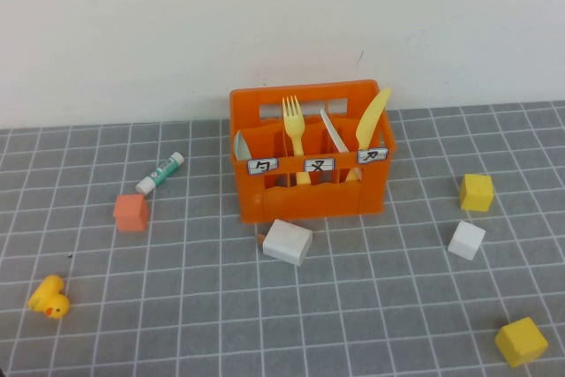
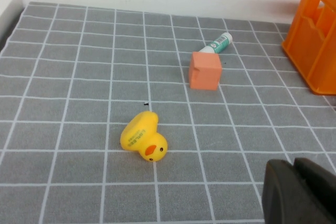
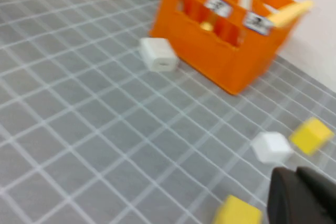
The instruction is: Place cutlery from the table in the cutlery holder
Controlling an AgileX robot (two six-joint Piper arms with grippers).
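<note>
Both pincers sit closed and empty at the near edge of the bench [image 1: 371,324], out of the high view: the left pincer [image 2: 299,192] near the rubber duck [image 2: 144,137], the right pincer [image 3: 304,198] near a yellow block [image 1: 521,342]; farther in lie a white block [image 1: 465,239], another yellow block [image 1: 476,192], a larger white block [image 1: 288,241] just before the crate, an orange cube [image 1: 131,212] and a glue stick [image 1: 160,172]; the orange crate [image 1: 309,196] stands toward the back wall, holding the yellow fork [image 1: 293,121] upright in the middle, the white knife [image 1: 334,132], the yellow knife [image 1: 372,116] leaning right, and the pale spoon [image 1: 237,143] at its left end.
</note>
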